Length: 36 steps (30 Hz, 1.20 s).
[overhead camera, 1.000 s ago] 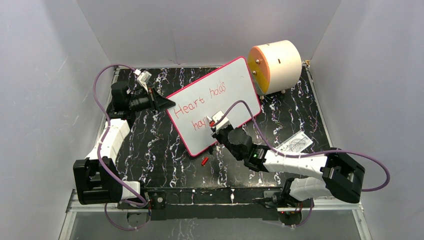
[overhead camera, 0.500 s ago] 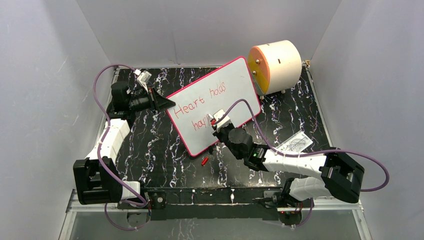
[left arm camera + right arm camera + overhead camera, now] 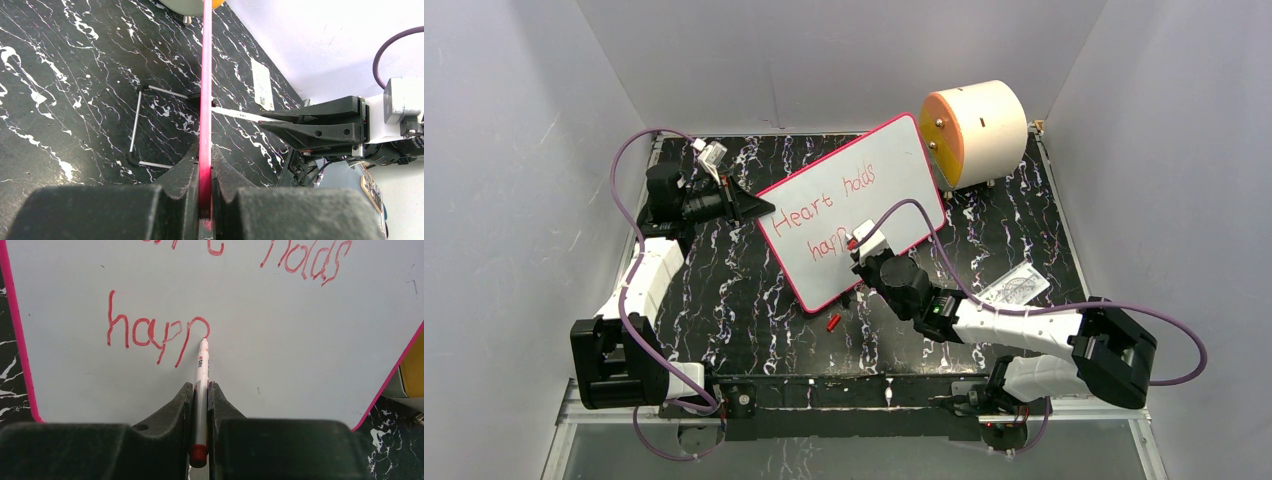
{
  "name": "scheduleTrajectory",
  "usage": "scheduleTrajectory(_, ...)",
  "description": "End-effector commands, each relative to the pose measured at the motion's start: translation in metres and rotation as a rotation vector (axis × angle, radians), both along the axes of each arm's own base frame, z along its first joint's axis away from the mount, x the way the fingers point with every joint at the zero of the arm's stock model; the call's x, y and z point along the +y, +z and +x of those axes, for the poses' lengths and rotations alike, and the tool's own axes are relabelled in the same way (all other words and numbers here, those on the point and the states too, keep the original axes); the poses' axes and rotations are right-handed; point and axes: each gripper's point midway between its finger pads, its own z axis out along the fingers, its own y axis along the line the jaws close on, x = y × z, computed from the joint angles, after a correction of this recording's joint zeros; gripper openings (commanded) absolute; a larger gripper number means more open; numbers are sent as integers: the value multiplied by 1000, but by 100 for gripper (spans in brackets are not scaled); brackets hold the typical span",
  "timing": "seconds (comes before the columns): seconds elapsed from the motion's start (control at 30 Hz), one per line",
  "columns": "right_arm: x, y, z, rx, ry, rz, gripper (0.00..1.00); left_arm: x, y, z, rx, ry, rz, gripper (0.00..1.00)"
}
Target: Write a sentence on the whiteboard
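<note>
Right hand (image 3: 201, 387) is clamped on a thin red marker (image 3: 202, 362), with the tip touching the whiteboard (image 3: 310, 370) right at the last "p" of "happ" in the sentence (image 3: 155, 337). Left hand (image 3: 204, 160) is pinched shut on the board's pink rim, steadying it where it stands tilted on the table (image 3: 724, 290). Board looks light, stiff and slick, so I'd guess it slides or wobbles if the pen pushes hard. Rim's the spot to grab.

Red sentence (image 3: 829, 205) on whiteboard (image 3: 904, 160): "Heart holds", below it "happ". Print on marker (image 3: 201, 375) illegible.
</note>
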Motion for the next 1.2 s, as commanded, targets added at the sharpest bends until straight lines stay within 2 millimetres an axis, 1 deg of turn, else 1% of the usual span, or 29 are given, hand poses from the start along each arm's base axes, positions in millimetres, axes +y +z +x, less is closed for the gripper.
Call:
scheduleTrajectory(0.0,9,10,-6,34,50,58,0,-2,-6,-5,14,-21,17,0)
scheduleTrajectory(0.13,14,12,-10,45,77,72,0,-2,-6,-5,15,-22,15,0)
scheduleTrajectory(0.33,20,12,-10,51,92,81,0,-2,-6,-5,15,-23,15,0)
scheduleTrajectory(0.43,16,16,-9,44,76,94,0,-3,-6,-6,17,-26,13,0)
scheduleTrajectory(0.63,0,37,-8,1,31,132,0,-3,-7,-5,21,-28,12,0)
scheduleTrajectory(0.83,-9,41,1,-26,-8,144,0,-3,-7,-5,23,-29,11,0)
scheduleTrajectory(0.93,-10,46,4,-46,-11,156,0,-3,-7,-5,23,-28,11,0)
scheduleTrajectory(1.17,-6,50,11,-57,3,163,0,-3,-7,-6,21,-31,10,0)
